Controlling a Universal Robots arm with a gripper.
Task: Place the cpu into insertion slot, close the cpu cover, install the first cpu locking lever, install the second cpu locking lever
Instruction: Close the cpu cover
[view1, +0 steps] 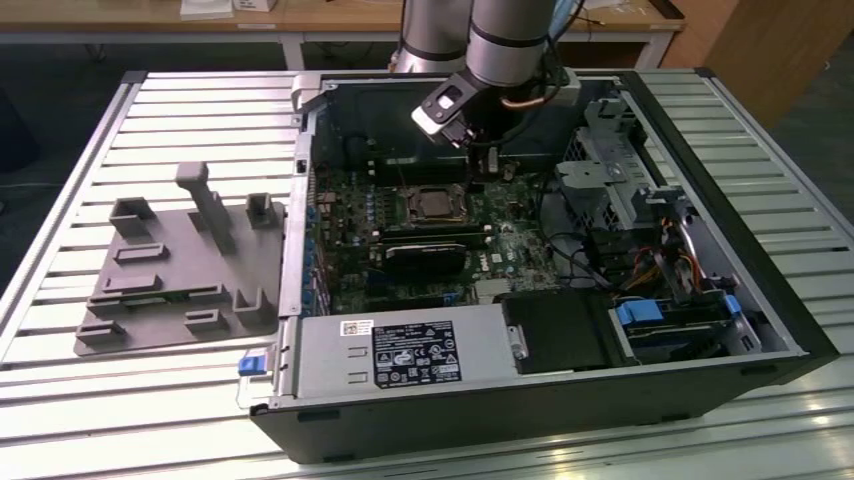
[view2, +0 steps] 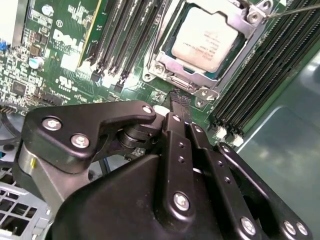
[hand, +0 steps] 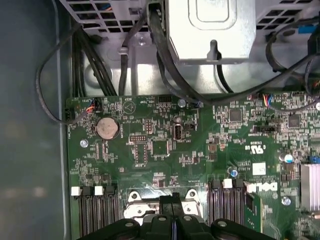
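Chip (view2: 206, 37) is seated mid-board with the cover (view2: 248, 27) down flat around it. It looks framed but not yet latched, since the lever (view2: 295, 9) juts free. Gripper (view2: 178, 102) fingers are pressed together, holding nothing — likely a blunt pusher. Arm drops into the open case (view1: 767, 300), gripper pointing straight down, tip just beside the cover's edge — contact unclear.
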